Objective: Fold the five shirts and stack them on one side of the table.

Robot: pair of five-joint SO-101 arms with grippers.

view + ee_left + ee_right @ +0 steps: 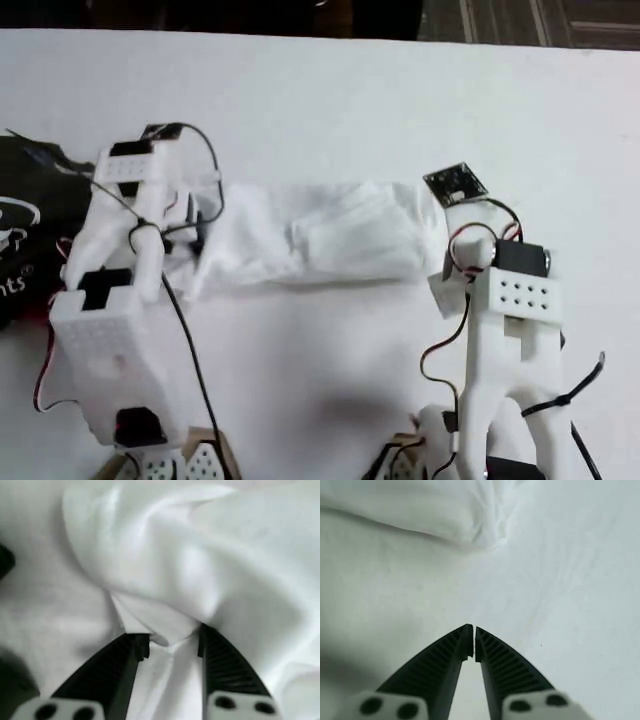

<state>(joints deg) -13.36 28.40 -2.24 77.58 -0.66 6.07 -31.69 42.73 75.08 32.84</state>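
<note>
At the far left edge of the table (350,90) we see a heap of dark cloth (22,235) with white print on it, partly hidden behind the left arm (115,280); we cannot tell how many garments it holds. The left arm stands just beside that heap and leans toward the middle of the table, with the left gripper (172,647) down at the left end of the white shirt (320,240). In the left wrist view its 2 black ribbed fingers (125,665) are spread apart, released rather than clamped, and a soft fold of the white shirt (200,555) bulges between their tips; whether the cloth touches them we cannot tell.

The white shirt lies in the middle of the table as a long band running from 1 arm to the other, folded over itself, with several creases on top. At its right end stands the right arm (510,320); a small dark board (455,183) at the arm's far end sits just beside the shirt's corner. The right gripper (472,642) is clenched on nothing; its 2 tips meet with only a hairline slit between them, over bare table (560,580); the white shirt (420,510) shows a rumpled edge near the tips, but apart from them.
</note>
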